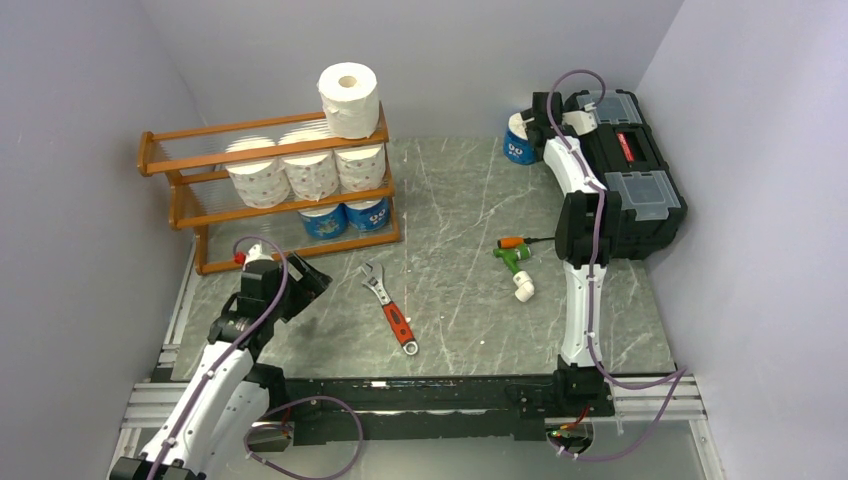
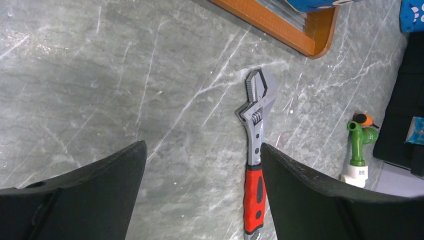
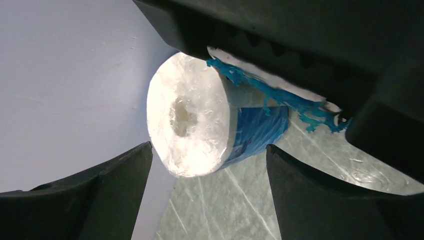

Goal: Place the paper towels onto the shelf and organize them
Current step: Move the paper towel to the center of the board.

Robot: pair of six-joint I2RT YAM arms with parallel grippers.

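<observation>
Blue-wrapped roll [image 3: 190,115] just ahead of right end effector [image 3: 207,150], jaws spread.

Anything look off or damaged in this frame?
Yes: the blue-wrapped roll beside the black toolbox has ragged blue shreds next to it, trailing along the toolbox's side. It is also the only roll in view that is not on the shelf.
</observation>
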